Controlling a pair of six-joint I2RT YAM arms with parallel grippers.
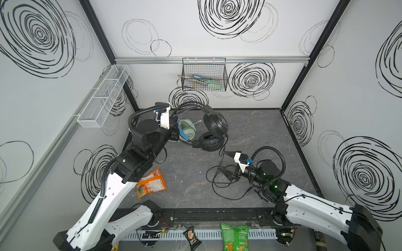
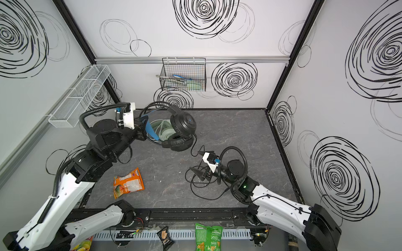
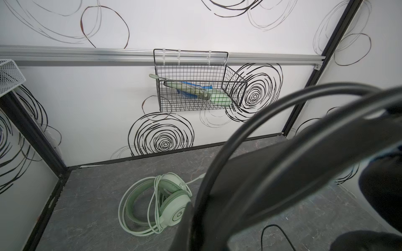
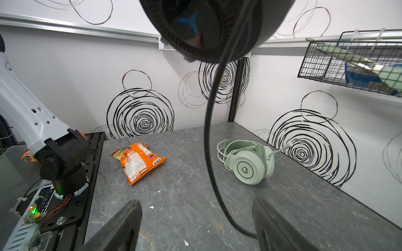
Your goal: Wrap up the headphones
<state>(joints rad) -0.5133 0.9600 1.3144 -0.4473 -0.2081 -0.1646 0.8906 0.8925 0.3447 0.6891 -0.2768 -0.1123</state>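
In both top views the black headset [image 1: 214, 128], a padded over-ear pair with a blue-lined headband, is hiding the fingertips of the left gripper [image 2: 143, 127] and covering part of the mint-green plastic headset [image 2: 163, 130] with white cable. In the left wrist view that headband is showing only as a blurred dark arc running off the edge, masking the edge of one mint-green ear cup. In the right wrist view the edges are cutting off the black ear cup and the blurred fingers [image 4: 124, 226] of the right gripper [image 4: 196, 208]. The pale items inside the black wire wall basket [image 1: 203, 58] are showing too indistinctly to name.
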